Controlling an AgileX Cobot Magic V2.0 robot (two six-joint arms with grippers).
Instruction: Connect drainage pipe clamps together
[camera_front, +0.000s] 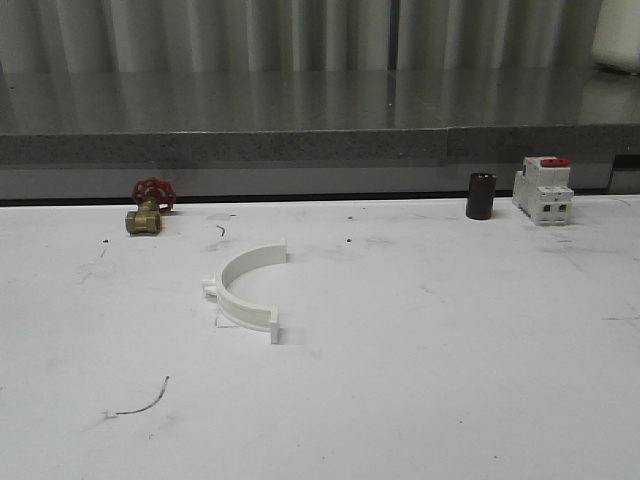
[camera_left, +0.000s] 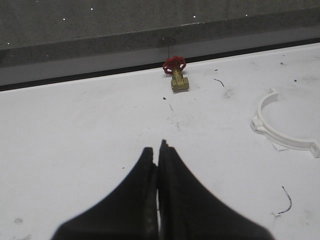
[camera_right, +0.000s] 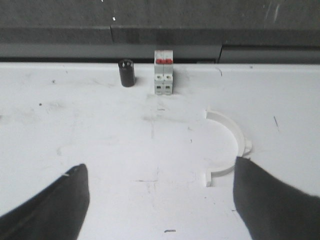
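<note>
We see 1 white plastic semicircular clamp lying flat on the white counter, left of centre. Our left gripper has its fingers pressed together, empty; our right gripper fingers spread wide.

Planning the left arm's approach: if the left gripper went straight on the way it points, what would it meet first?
Probably the brass valve with a red handwheel; the shut left gripper points roughly at it over bare table, though depth is unclear.
</note>
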